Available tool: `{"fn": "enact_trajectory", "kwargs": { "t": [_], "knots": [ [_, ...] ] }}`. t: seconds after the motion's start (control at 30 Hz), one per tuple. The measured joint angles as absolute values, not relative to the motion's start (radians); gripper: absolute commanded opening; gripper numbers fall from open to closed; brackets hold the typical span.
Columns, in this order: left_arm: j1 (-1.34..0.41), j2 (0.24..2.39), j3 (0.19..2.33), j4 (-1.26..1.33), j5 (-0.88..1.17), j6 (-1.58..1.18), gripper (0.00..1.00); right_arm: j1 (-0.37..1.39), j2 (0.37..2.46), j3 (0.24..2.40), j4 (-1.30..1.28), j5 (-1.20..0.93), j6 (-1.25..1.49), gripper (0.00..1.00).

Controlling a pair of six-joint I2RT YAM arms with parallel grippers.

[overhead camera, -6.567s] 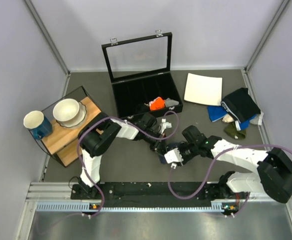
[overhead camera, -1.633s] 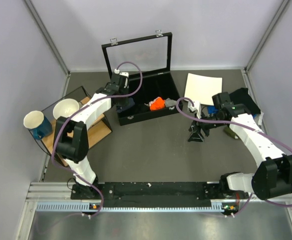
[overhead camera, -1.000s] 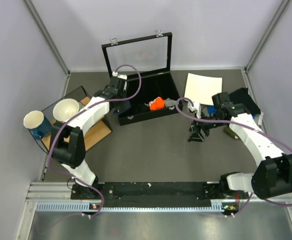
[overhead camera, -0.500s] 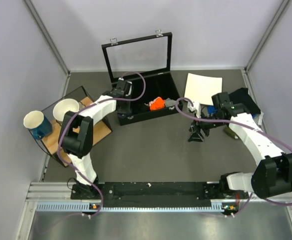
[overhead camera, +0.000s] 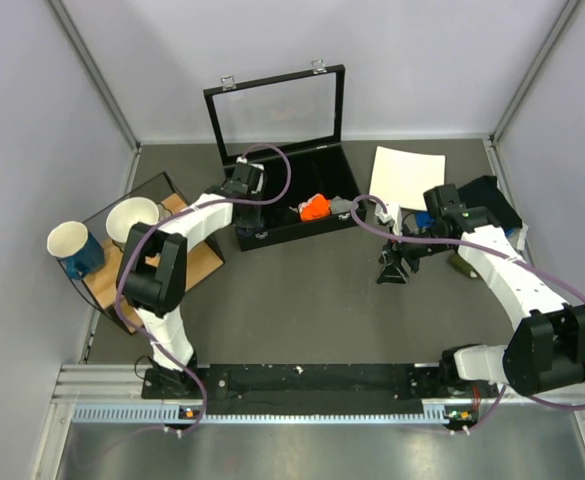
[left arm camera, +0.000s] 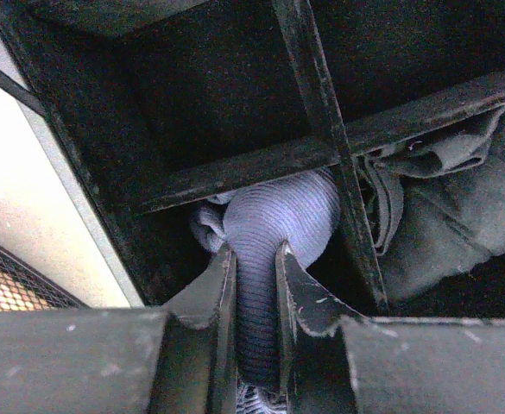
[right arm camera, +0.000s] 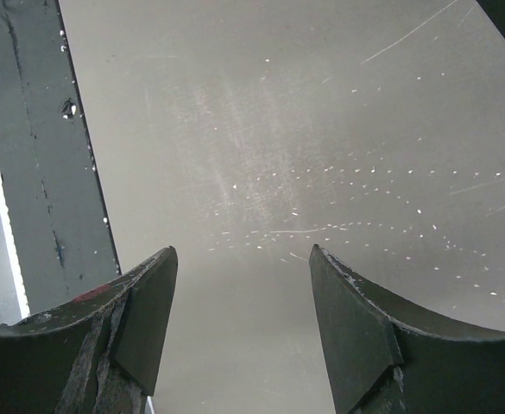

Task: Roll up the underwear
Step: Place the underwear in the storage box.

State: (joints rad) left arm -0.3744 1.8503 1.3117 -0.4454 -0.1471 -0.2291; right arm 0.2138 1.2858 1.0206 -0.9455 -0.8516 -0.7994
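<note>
The underwear (left arm camera: 274, 216), rolled into a tight blue-grey tube, sits at lower centre of the left wrist view, tucked into a compartment of the black box (overhead camera: 302, 228), pressed against a divider (left arm camera: 321, 147). The left gripper (left arm camera: 254, 259) has its fingers clamped on the roll from both sides, probably so it cannot unroll while it goes into the narrow slot. A crumpled dark cloth (left arm camera: 459, 207) fills the next compartment to the right. The right gripper (right arm camera: 242, 254) hangs with its fingers wide apart and empty over the bare table (right arm camera: 321, 129), right of centre in the top view, likely parked clear of the box.
</note>
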Motion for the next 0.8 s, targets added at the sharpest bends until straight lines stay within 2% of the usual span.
{"fn": "enact_trajectory", "kwargs": {
  "t": [0.8],
  "knots": [
    [-0.373, 1.766, 1.201, -0.297, -0.081, -0.061, 0.0, 0.214, 1.286, 1.008, -0.943, -0.846, -0.8, 0.64]
  ]
}}
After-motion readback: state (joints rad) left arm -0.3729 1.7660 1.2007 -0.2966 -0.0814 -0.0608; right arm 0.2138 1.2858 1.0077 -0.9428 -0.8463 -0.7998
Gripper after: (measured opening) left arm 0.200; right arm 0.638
